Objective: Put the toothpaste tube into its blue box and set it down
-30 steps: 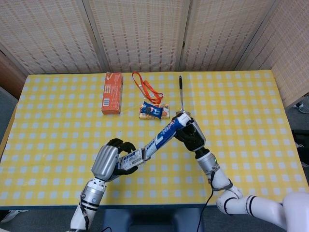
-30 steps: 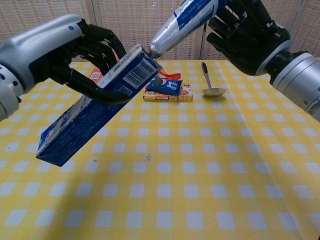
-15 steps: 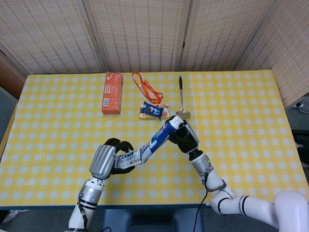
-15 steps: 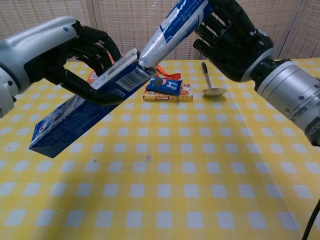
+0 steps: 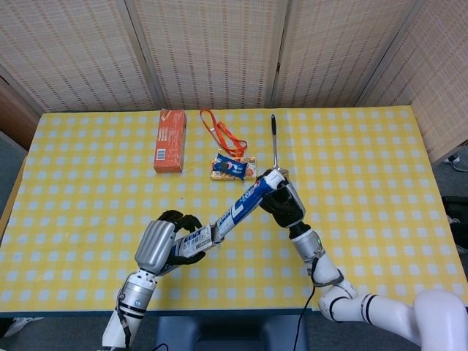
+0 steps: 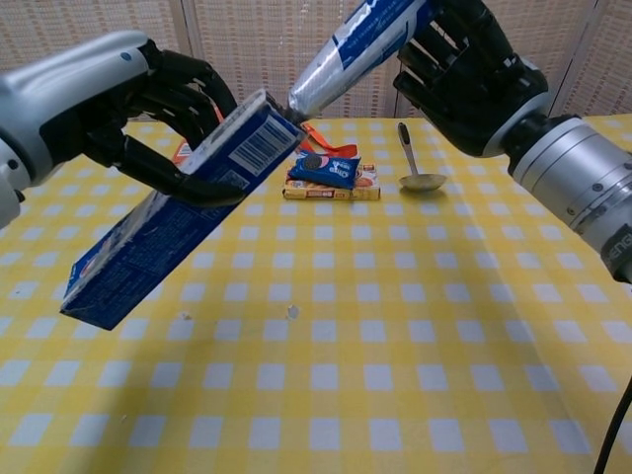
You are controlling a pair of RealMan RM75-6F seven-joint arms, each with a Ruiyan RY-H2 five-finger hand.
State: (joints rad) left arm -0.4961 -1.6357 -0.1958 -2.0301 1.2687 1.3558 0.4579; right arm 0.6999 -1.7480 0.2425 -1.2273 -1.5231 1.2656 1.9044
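lab-style test setup | checked table [image 5: 365,219] | woven screens [image 5: 212,51] (folding panels)

left arm: reaches up from the near edge of the table, left of centre, silver forearm angled inward.
left hand [image 5: 172,240]: raised above the table, dark fingers [image 6: 188,94] curled around the blue box [image 6: 173,215], holding it tilted with its upper end toward the right hand.
right arm: comes in from the near right corner, wrist bent up and inward.
right hand [image 5: 281,205]: raised higher, fingers wrapped on the toothpaste tube [image 5: 245,206], whose lower end meets the box's upper end.
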